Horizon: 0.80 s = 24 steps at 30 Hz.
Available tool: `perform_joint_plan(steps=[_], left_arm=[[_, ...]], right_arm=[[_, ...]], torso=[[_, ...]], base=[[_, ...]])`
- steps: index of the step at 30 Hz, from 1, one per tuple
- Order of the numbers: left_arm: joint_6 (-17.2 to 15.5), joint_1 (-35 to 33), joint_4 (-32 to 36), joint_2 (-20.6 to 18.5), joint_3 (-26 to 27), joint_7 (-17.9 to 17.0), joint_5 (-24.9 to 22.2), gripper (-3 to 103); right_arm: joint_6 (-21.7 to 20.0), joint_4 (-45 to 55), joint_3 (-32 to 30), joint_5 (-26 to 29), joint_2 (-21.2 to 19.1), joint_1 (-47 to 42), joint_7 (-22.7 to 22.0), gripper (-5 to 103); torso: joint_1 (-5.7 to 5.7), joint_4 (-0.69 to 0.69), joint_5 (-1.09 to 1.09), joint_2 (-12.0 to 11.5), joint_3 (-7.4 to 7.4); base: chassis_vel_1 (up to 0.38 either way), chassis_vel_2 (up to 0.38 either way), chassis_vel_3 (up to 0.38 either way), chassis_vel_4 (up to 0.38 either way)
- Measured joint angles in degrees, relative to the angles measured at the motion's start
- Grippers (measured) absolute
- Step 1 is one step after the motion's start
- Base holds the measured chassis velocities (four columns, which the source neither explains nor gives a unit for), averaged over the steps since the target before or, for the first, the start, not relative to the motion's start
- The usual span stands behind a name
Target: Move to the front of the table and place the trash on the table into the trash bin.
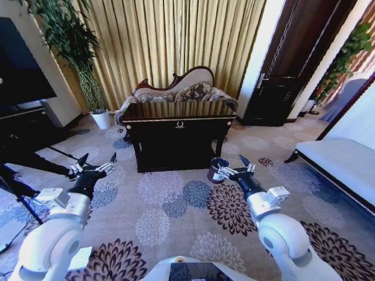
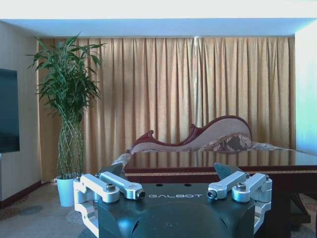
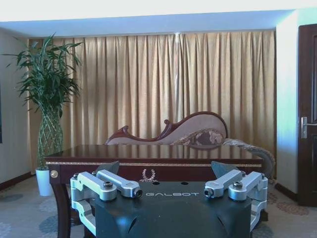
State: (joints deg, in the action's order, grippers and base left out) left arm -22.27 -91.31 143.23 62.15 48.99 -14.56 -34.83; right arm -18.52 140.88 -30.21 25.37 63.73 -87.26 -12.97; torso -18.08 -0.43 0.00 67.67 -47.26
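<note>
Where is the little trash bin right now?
In the head view, the trash bin stands on the carpet by the table's front right corner, just beyond the right gripper.

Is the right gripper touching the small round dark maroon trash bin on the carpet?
Cannot tell. In the head view the right gripper overlaps the small round dark maroon trash bin, with no gap or contact plainly visible.

Both arms reach forward at matching height, left end effector point(image 1: 97, 160) and right end effector point(image 1: 234, 166) with fingers spread.
</note>
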Motion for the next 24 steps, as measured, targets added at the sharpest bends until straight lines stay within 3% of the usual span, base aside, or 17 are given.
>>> perform_joint_plan(steps=[15, 24], left_arm=[[-1.6, 0.1, 0.0, -0.7, 0.2, 0.1, 0.0, 100], [-1.7, 0.1, 0.0, -1.3, 0.4, 2.4, -0.7, 100]], right_arm=[[0.2, -0.4, -1.8, -4.3, -0.9, -0.9, -0.5, 100], [-1.2, 0.7, -2.3, -0.3, -1.8, -1.3, 0.5, 100]], torso=[[0.00, 0.00, 0.00, 0.0, 0.00], [0.00, 0.00, 0.00, 0.0, 0.00]], base=[[0.000, 0.000, 0.000, 0.000], [0.000, 0.000, 0.000, 0.000]])
